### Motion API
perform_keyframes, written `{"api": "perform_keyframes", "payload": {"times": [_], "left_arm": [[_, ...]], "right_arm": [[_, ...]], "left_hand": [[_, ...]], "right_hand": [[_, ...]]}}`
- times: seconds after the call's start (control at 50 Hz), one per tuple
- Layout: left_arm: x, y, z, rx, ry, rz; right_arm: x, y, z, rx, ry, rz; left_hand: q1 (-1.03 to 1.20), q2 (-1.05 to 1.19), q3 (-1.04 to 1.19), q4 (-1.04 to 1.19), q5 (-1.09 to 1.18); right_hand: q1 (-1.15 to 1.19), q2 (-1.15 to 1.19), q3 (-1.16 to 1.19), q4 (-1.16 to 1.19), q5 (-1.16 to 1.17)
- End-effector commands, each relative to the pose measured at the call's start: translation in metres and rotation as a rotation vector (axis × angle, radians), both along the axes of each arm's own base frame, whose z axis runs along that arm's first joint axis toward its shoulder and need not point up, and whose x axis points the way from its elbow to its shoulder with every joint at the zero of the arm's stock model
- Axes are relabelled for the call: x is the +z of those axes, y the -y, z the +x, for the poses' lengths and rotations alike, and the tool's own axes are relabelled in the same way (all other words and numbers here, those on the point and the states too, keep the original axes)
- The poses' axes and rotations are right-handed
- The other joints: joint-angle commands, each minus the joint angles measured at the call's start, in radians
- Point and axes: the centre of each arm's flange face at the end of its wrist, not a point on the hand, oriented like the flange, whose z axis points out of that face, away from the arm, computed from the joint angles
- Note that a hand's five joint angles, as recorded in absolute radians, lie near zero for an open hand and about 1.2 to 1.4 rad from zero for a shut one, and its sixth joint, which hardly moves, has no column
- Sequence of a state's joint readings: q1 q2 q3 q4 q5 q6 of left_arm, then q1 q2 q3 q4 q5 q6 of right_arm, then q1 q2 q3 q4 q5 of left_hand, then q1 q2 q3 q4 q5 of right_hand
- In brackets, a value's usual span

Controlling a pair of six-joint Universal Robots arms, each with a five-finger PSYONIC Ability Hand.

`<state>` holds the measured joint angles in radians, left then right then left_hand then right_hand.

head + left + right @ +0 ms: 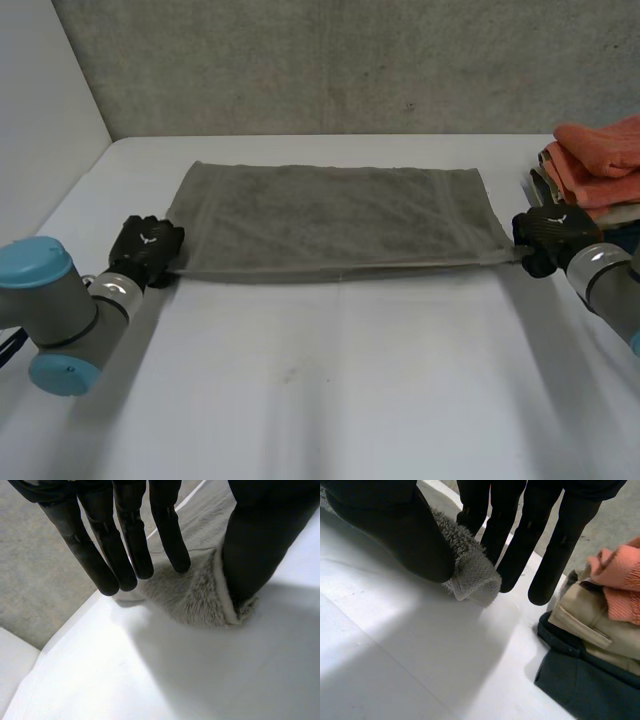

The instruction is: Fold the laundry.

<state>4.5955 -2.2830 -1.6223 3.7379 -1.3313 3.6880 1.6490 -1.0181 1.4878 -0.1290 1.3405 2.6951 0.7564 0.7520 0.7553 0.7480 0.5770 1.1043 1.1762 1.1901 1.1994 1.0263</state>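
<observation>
Left hand (148, 245): you've got the near left corner of the grey towel (330, 215) pinched, thumb against straight fingers
Right hand (552, 235): same grip on the near right corner
Towel: spread wide across the white table (320, 390), near edge pulled taut between your hands
Progress: early, I'd say; folded clothes (600, 160) sit stacked beside your right hand, and this towel's fold is yet to come
Pose: both arms low, wide apart, wrists just off the table
</observation>
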Motion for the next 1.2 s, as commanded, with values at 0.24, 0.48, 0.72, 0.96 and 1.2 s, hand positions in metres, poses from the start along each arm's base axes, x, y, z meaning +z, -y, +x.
{"api": "perform_keyframes", "payload": {"times": [0.24,0.48,0.72,0.96,1.2], "left_arm": [[0.016,0.009,0.011,0.058,-0.063,0.002],[0.058,-0.048,0.015,0.007,0.109,0.146],[0.072,-0.171,0.035,-0.194,0.568,0.59],[0.082,-0.069,-0.007,-0.073,0.341,0.199],[0.063,0.023,-0.053,0.008,0.265,-0.018]], "right_arm": [[0.002,-0.002,-0.005,-0.02,0.008,0.009],[0.027,-0.031,-0.012,0.038,-0.111,0.139],[0.054,-0.104,-0.049,0.323,-0.592,0.604],[0.031,-0.028,-0.027,0.123,-0.472,0.265],[0.017,0.023,-0.003,0.059,-0.399,0.014]], "left_hand": [[0.504,0.508,0.505,0.512,0.509],[0.64,0.644,0.641,0.648,0.645],[0.64,0.644,0.641,0.648,0.645],[0.64,0.644,0.641,0.648,0.645],[0.64,0.644,0.641,0.648,0.645]], "right_hand": [[0.292,0.22,0.206,0.197,0.195],[0.292,0.22,0.206,0.197,0.195],[0.292,0.22,0.206,0.197,0.195],[0.292,0.22,0.206,0.197,0.195],[0.292,0.22,0.206,0.197,0.195]]}}
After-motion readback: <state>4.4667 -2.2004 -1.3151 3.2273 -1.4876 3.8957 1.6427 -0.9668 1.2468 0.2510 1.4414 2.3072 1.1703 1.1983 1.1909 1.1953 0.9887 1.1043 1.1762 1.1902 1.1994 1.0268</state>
